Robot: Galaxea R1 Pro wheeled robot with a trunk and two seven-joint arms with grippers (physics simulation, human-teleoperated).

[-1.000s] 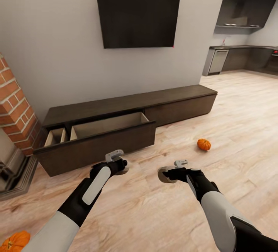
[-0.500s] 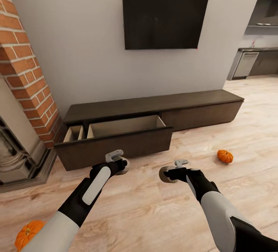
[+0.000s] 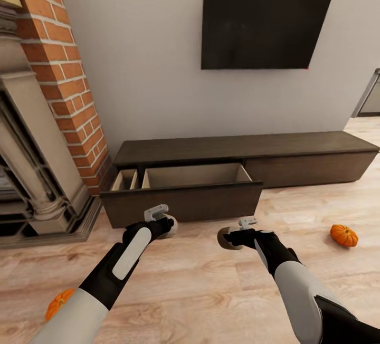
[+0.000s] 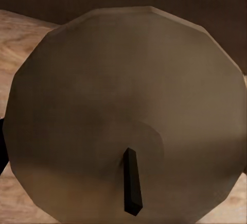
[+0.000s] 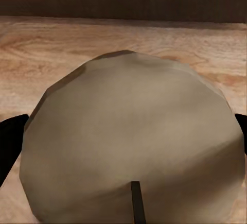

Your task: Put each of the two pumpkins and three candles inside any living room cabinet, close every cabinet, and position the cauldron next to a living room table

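The view swings left: the fireplace [image 3: 31, 138] and its brick column [image 3: 68, 69] now fill the left side, and the kitchen has all but slipped off the right edge. The cabinet [image 3: 237, 149], TV [image 3: 266, 22] and both pumpkins [image 3: 343, 235] [image 3: 58, 302] drift right in frame only.

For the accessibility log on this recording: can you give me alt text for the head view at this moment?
Two robot arms reach forward over a wooden floor, the left gripper and right gripper each holding a pale candle before a long, low dark cabinet whose drawer is pulled open. One pumpkin lies on the floor at right, another at lower left; a brick fireplace stands left, a dark TV hangs above.
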